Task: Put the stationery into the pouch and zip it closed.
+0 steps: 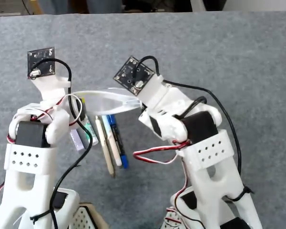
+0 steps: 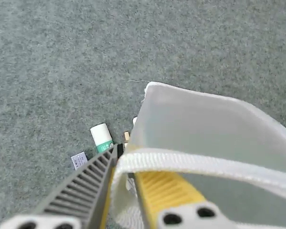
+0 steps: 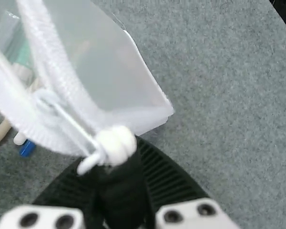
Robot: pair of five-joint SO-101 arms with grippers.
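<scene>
A clear pouch (image 1: 102,101) hangs between two arms. The left gripper (image 2: 125,155) is clamped on one end of its rim, and the right gripper (image 3: 115,160) on the zipper end. Pens (image 1: 113,140) and a glue stick (image 2: 101,137) lie just below the pouch. Holding its mouth spread wide should ease loading.

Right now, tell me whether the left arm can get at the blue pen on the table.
Probably not. The left claw is shut on one end of the pouch, which hangs partly over the blue pen; the right claw holds the other end. It would have to let go first.
</scene>
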